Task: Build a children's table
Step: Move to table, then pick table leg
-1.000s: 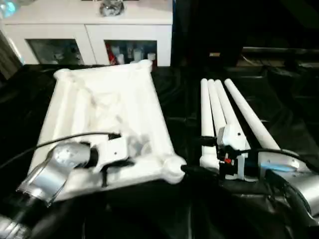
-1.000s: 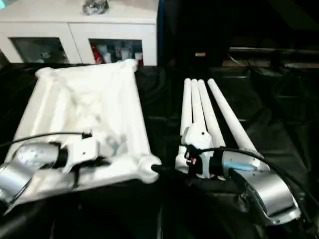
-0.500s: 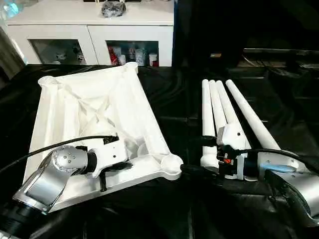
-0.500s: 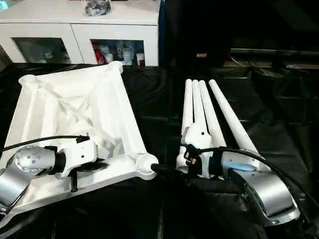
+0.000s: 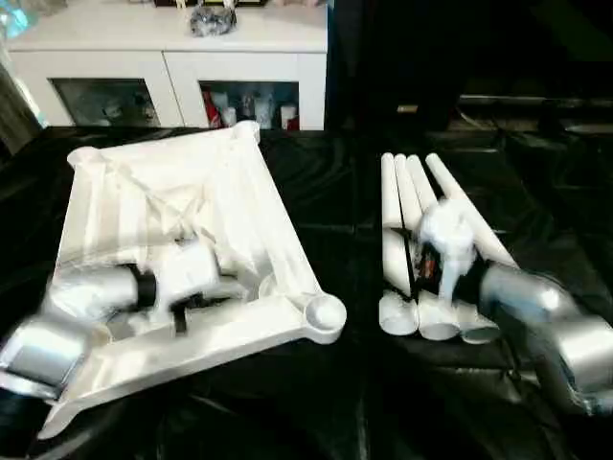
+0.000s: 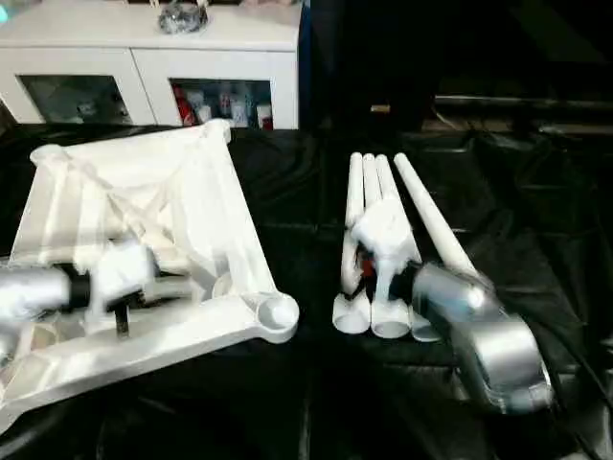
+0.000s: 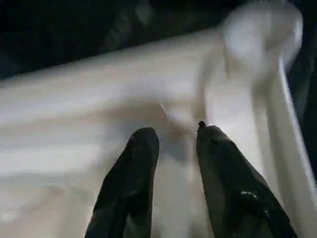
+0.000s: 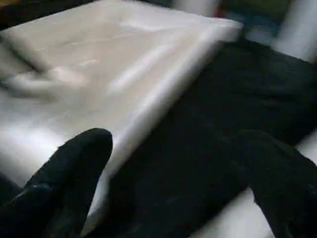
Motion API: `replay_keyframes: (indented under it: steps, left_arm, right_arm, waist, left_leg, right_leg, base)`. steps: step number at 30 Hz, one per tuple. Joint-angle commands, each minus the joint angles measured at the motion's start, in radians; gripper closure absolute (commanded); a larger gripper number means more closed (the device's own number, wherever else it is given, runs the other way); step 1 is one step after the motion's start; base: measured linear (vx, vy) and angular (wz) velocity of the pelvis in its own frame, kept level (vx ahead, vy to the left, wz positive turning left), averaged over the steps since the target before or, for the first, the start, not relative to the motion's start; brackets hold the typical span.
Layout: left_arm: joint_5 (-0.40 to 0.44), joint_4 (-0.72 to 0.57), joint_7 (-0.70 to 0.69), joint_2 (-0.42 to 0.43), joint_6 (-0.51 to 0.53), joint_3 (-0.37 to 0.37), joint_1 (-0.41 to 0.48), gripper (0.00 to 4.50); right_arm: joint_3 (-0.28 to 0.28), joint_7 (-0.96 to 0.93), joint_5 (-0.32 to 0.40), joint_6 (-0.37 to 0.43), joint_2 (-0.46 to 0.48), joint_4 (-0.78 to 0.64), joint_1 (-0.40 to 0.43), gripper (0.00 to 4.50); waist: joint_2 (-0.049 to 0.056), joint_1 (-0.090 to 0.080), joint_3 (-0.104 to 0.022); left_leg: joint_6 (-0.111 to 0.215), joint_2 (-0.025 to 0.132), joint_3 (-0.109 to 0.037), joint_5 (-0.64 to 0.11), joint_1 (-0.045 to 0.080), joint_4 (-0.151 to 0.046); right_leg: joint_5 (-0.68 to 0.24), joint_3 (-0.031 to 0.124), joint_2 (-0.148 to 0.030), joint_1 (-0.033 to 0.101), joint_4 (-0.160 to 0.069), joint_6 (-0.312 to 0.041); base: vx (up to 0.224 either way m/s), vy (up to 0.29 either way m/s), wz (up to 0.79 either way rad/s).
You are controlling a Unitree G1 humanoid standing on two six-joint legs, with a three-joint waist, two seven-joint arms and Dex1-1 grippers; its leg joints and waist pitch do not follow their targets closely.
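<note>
Left wrist view shows my left gripper (image 7: 173,136) slightly parted over the upturned table top (image 5: 239,192), holding nothing, while my right gripper (image 8: 173,163) gapes wide above the legs (image 5: 407,206); a careless descent could roll them apart.

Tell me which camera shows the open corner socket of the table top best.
The left eye view: the corner socket faces up unobstructed at the table top's near corner. The right eye view shows it likewise; the left wrist view gives a blurred one.
</note>
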Motion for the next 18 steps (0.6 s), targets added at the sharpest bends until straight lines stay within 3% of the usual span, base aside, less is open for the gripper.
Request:
replay_keyframes:
  steps: [1, 2, 4, 7, 10, 11, 18]
  left_arm:
    - [-0.072, -0.063, 0.012, -0.027, 0.055, 0.037, -0.010, 2.64]
    - [-0.092, -0.083, 0.015, -0.041, 0.070, 0.041, -0.008, 2.59]
    - [-0.113, -0.111, 0.020, -0.061, 0.092, 0.036, -0.001, 2.25]
    - [-0.132, -0.152, 0.017, -0.076, 0.125, -0.001, 0.013, 2.20]
    - [-0.143, -0.174, 0.012, -0.079, 0.155, -0.006, 0.013, 1.80]
    - [-0.144, -0.184, 0.010, -0.079, 0.172, -0.010, 0.009, 1.80]
    - [-0.150, -0.197, -0.010, -0.067, 0.189, -0.029, 0.003, 1.38]
  right_arm:
    - [-0.035, -0.099, 0.014, 0.101, 0.045, 0.027, -0.030, 0.00]
    - [-0.045, -0.135, 0.007, 0.132, 0.070, 0.036, -0.046, 0.00]
    - [-0.063, -0.196, -0.005, 0.177, 0.112, 0.053, -0.070, 0.00]
    - [-0.080, -0.280, -0.033, 0.245, 0.182, 0.088, -0.103, 0.00]
    - [-0.074, -0.311, -0.056, 0.290, 0.195, 0.105, -0.122, 0.00]
    - [-0.064, -0.341, -0.079, 0.346, 0.199, 0.119, -0.141, 0.00]
    - [-0.101, -0.439, -0.095, 0.470, 0.237, 0.146, -0.179, 0.00]
  waist:
    - [-0.004, -0.001, -0.049]
    - [-0.011, -0.001, -0.047]
    - [-0.011, -0.001, -0.047]
    - [-0.015, 0.001, -0.052]
    - [-0.011, 0.002, -0.051]
    - [-0.016, 0.000, -0.049]
    - [-0.017, 0.003, -0.042]
  left_leg:
    - [-0.039, 0.066, -0.029, -0.238, 0.028, -0.090]
    - [-0.041, 0.068, -0.027, -0.237, 0.030, -0.092]
    - [-0.042, 0.066, -0.024, -0.209, 0.027, -0.093]
    - [-0.046, 0.065, -0.019, -0.144, 0.025, -0.090]
    - [-0.053, 0.063, -0.018, -0.121, 0.026, -0.089]
    - [-0.060, 0.062, -0.016, -0.108, 0.026, -0.088]
    - [-0.088, 0.062, -0.016, -0.161, 0.030, -0.095]
  right_leg:
    - [-0.221, 0.038, -0.078, 0.018, -0.086, -0.228]
    - [-0.211, 0.039, -0.075, 0.015, -0.087, -0.222]
    - [-0.164, 0.041, -0.074, 0.016, -0.083, -0.213]
    - [-0.065, 0.040, -0.070, 0.020, -0.076, -0.197]
    - [-0.026, 0.040, -0.069, 0.020, -0.071, -0.196]
    - [0.005, 0.040, -0.066, 0.022, -0.071, -0.195]
    - [-0.075, 0.044, -0.070, 0.021, -0.079, -0.172]
  base:
    - [0.000, 0.000, 0.00]
    - [0.000, 0.000, 0.00]
    - [0.000, 0.000, 0.00]
    - [0.000, 0.000, 0.00]
    - [0.000, 0.000, 0.00]
    - [0.000, 0.000, 0.00]
    - [0.000, 0.000, 0.00]
